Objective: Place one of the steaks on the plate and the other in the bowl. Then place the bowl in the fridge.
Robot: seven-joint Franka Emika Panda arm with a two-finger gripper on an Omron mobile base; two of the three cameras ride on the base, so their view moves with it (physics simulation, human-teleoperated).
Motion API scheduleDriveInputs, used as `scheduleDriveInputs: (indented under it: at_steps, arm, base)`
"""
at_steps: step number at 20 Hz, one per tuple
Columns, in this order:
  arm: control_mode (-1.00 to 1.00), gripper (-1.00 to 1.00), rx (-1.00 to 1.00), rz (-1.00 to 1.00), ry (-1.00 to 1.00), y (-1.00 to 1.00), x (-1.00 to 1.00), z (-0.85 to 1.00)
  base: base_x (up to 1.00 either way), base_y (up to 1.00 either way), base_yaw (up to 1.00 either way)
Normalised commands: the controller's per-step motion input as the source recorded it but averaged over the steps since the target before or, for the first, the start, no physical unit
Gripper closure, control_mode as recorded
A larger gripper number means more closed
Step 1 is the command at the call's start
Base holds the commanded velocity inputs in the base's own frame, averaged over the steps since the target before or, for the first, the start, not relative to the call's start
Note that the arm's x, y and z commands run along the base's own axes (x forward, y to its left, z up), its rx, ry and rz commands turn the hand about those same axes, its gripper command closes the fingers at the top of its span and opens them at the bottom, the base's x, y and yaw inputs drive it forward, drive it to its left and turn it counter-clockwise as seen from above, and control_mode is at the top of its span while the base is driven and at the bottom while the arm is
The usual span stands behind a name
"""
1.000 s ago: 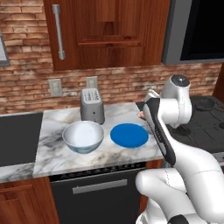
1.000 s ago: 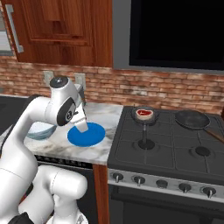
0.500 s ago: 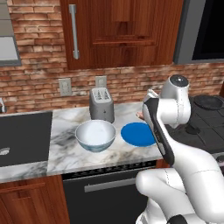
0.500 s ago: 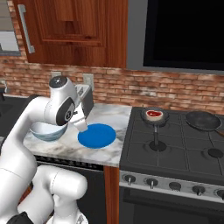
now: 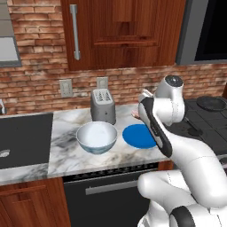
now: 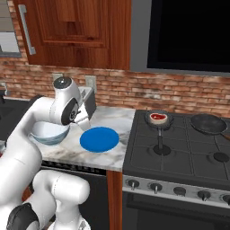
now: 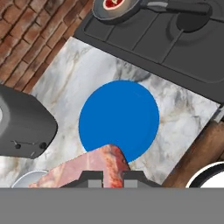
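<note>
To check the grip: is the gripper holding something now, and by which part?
Yes. The gripper is shut on the pale pink steak, pinching its edge nearest the blue plate, above the counter.

Counter (image 5: 66, 133): veined marble, smooth | plate (image 7: 119, 119): plain matt blue | toaster (image 5: 103, 105): brushed grey metal | wall (image 5: 40, 66): rough brick | cabinets (image 5: 124, 31): polished wood

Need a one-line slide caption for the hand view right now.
Gripper shut on a pale pink steak, poised above the bare blue plate; second steak waits in a pan on the stove.
</note>
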Motion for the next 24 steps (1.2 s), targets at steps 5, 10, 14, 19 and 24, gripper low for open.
scheduleDriveInputs:
  at_steps: [5, 10, 14, 19, 24]
  arm:
    - [-1.0, 1.0, 0.0, 0.06, 0.0, 0.6, 0.27, -0.03]
    - [-1.0, 1.0, 0.0, 0.0, 0.0, 0.73, 0.27, -0.18]
    - [-1.0, 1.0, 0.0, 0.0, 0.01, 0.65, 0.21, -0.36]
    - [-1.0, 1.0, 0.0, 0.0, 0.06, 0.61, 0.26, -0.42]
    - [-1.0, 1.0, 0.0, 0.0, 0.1, 0.49, 0.16, -0.36]
  base:
    - [0.0, 0.0, 0.0]
    - [0.0, 0.0, 0.0]
    - [0.0, 0.0, 0.0]
    - [0.0, 0.0, 0.0]
    - [0.0, 0.0, 0.0]
